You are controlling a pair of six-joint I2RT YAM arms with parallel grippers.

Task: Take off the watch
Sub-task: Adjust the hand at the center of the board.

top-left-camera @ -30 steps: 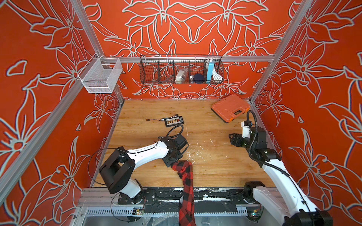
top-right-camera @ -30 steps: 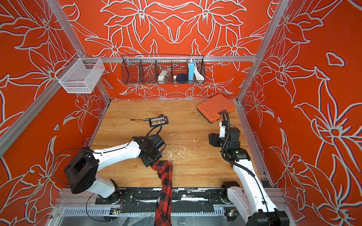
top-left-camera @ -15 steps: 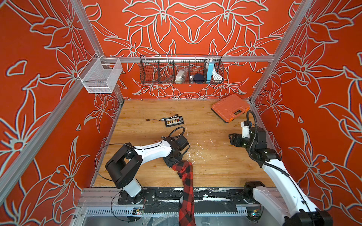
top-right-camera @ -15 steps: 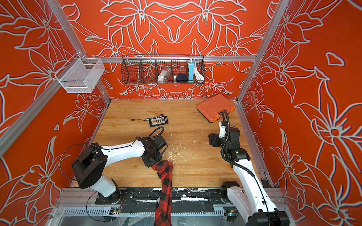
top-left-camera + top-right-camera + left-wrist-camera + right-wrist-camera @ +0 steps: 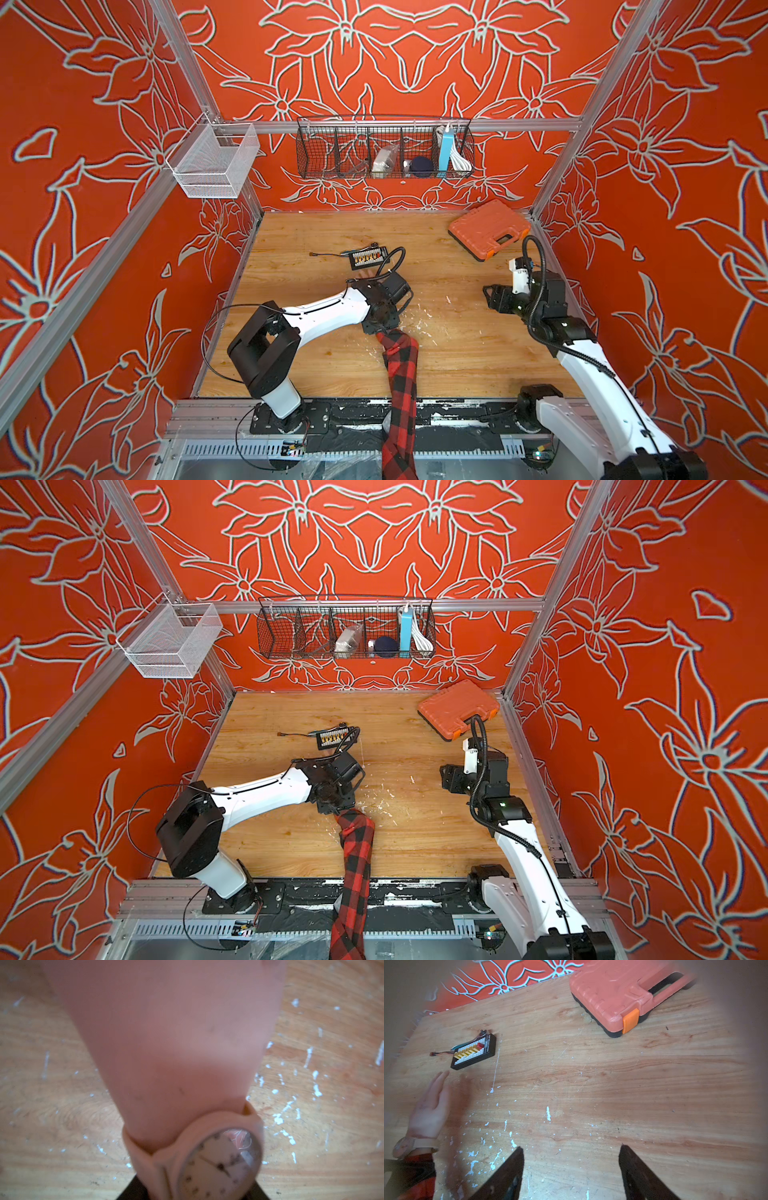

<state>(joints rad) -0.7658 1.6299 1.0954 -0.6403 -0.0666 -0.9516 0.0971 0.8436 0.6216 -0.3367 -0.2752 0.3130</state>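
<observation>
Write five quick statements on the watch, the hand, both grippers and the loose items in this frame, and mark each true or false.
1. The watch sits around the wrist of the hand. True.
2. The right gripper is shut on the watch strap. False: its jaws stand open over the bare table, apart from the hand.
3. The left gripper is down at the wrist, by the cuff of the plaid sleeve. True.
4. The orange tool case lies open. False: it is closed.
5. The bit holder rests on the case. False: it lies on the table, apart from the case, just beyond the fingertips.
</observation>
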